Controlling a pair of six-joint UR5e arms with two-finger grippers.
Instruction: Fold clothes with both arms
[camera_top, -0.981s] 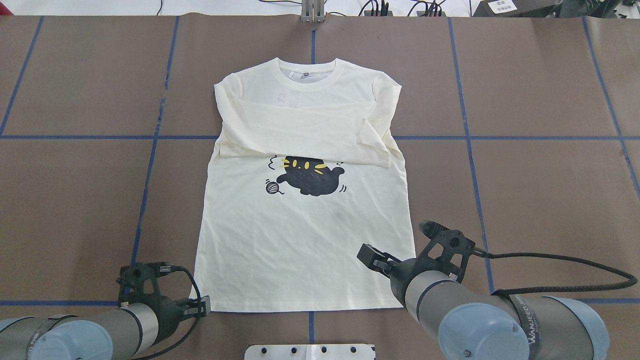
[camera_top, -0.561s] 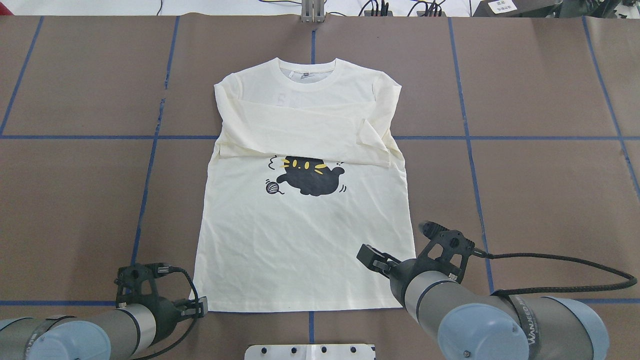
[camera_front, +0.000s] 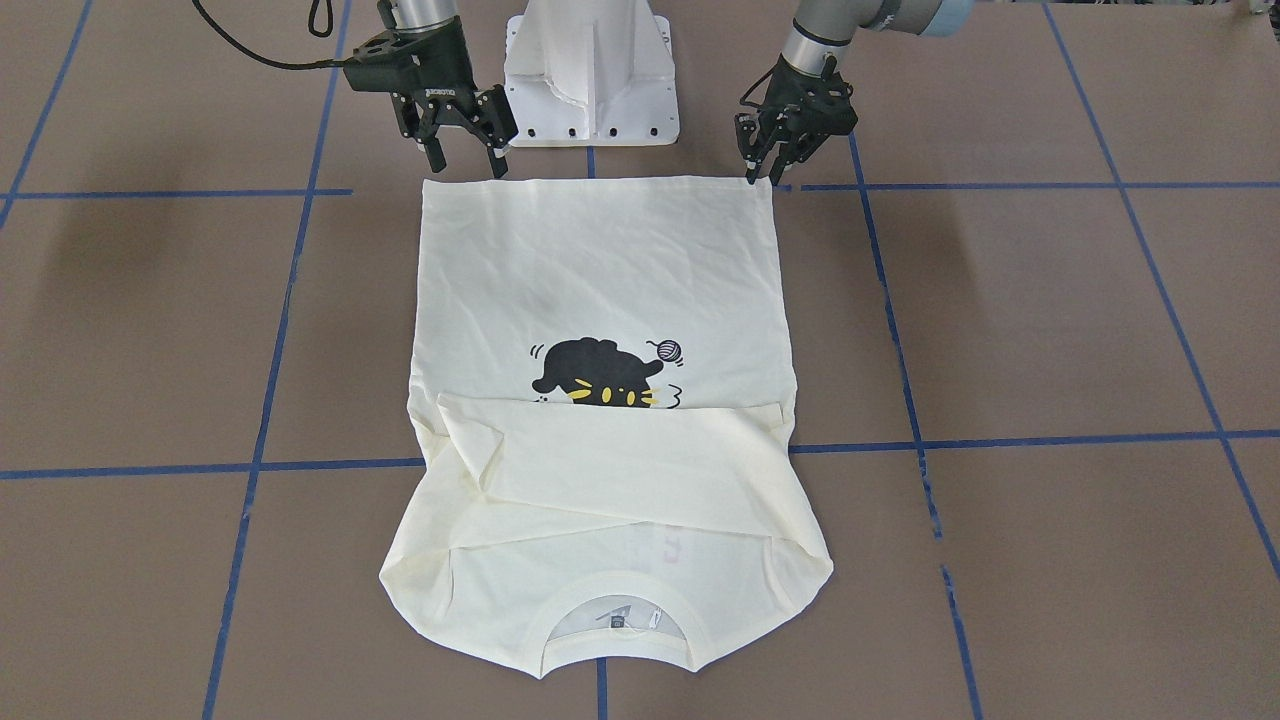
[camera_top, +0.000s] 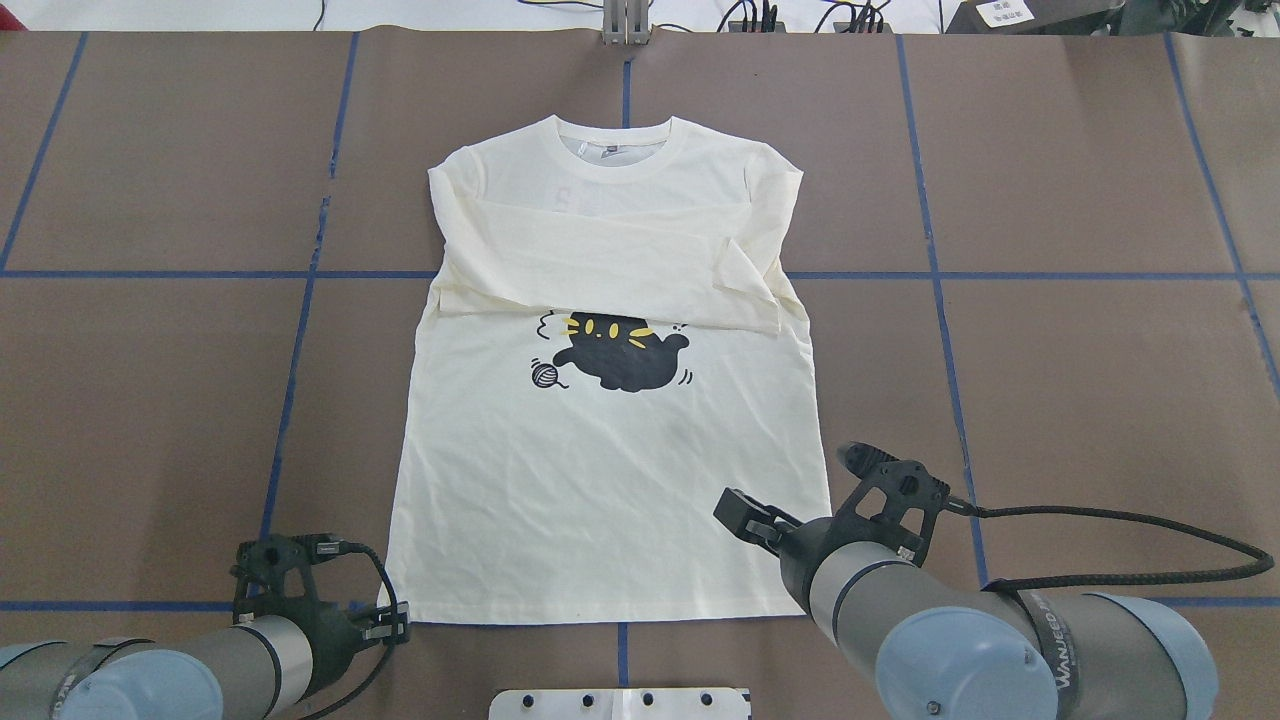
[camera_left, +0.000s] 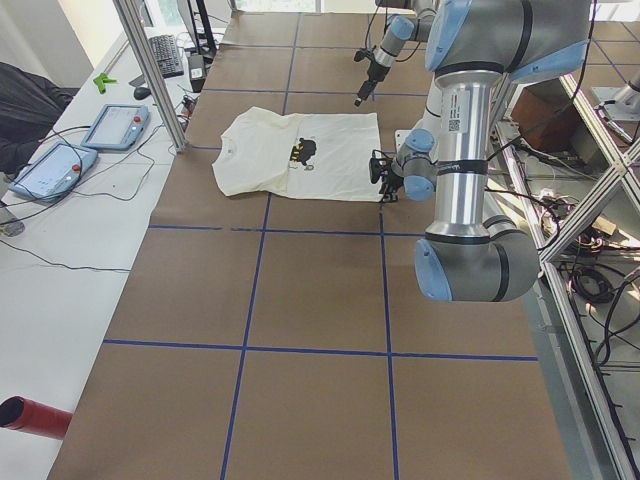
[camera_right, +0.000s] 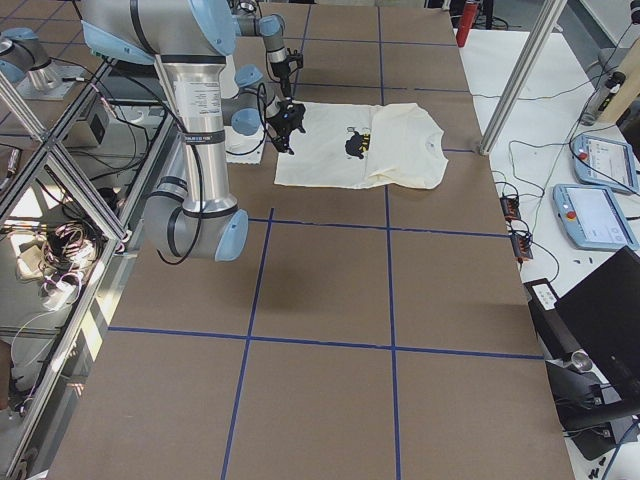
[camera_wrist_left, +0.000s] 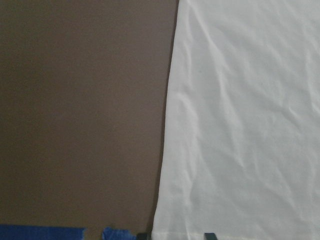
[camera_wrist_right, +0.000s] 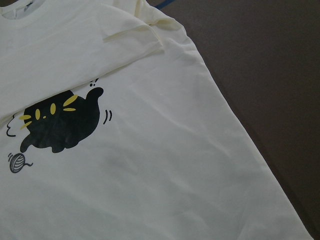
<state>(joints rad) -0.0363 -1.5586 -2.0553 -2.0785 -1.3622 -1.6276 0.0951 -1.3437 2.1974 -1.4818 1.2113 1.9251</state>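
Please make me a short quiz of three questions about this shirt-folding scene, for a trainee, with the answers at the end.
1. True or false: the sleeves of the T-shirt lie spread out to both sides.
2. Where is the left gripper? A) at the T-shirt's far end B) at a bottom corner of the T-shirt C) over its middle
3. Fill in: the right gripper is ____ (open or shut).
Key: 1 false, the sleeves are folded across the chest. 2 B. 3 open.
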